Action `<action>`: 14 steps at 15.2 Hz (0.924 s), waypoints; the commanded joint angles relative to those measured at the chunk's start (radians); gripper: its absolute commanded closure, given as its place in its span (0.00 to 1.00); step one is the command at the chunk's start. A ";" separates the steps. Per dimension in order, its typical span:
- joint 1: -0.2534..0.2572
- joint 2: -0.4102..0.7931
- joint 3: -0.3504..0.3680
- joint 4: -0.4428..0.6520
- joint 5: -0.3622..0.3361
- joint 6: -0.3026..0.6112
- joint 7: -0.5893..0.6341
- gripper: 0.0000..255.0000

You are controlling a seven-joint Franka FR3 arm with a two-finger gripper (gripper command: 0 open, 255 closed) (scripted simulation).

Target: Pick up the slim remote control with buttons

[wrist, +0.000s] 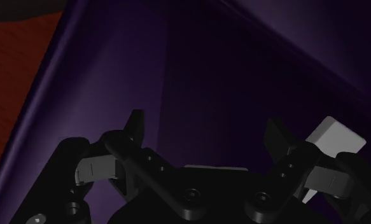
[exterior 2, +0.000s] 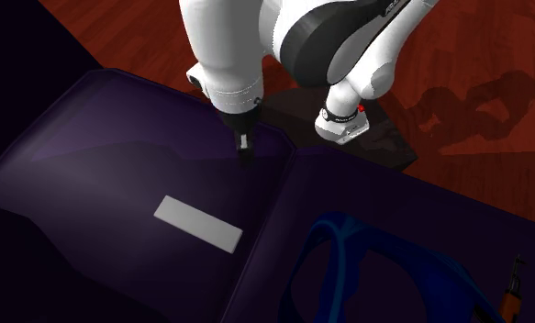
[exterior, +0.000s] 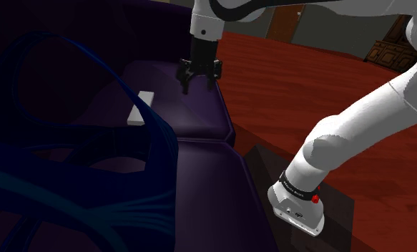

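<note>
A slim white remote [exterior: 140, 108] lies flat on a dark purple sofa cushion [exterior: 164, 75]. No buttons can be made out on it. My black gripper [exterior: 199, 86] hangs open a little above the cushion, to the right of the remote in the shoulder view and apart from it. The second exterior view has the remote [exterior 2: 199, 224] nearer the camera than the gripper [exterior 2: 245, 151]. In the wrist view the fingers of the gripper [wrist: 205, 127] stand wide apart over bare cushion [wrist: 209, 76], and one end of the remote [wrist: 333, 137] peeks out beyond one finger.
A dark blue wire-like object [exterior: 92, 150] arches over the neighbouring cushion [exterior 2: 366, 266]. Red wooden floor [exterior: 292, 71] borders the sofa past the cushion's edge. The arm's base sits on its dark stand [exterior: 335, 207]. A small orange-handled item [exterior 2: 511, 294] lies at the second exterior view's far right.
</note>
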 commanded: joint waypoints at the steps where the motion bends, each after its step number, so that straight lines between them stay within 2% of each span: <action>1: -0.010 0.067 0.038 0.040 -0.014 0.035 0.077 0.00; 4: -0.025 0.187 0.091 0.122 -0.059 0.077 0.198 0.00; 8: -0.029 0.362 0.145 0.253 -0.152 0.113 0.366 0.00; 11: -0.011 0.500 0.163 0.369 -0.238 0.118 0.491 0.00; 14: 0.028 0.639 0.158 0.502 -0.323 0.105 0.604 0.00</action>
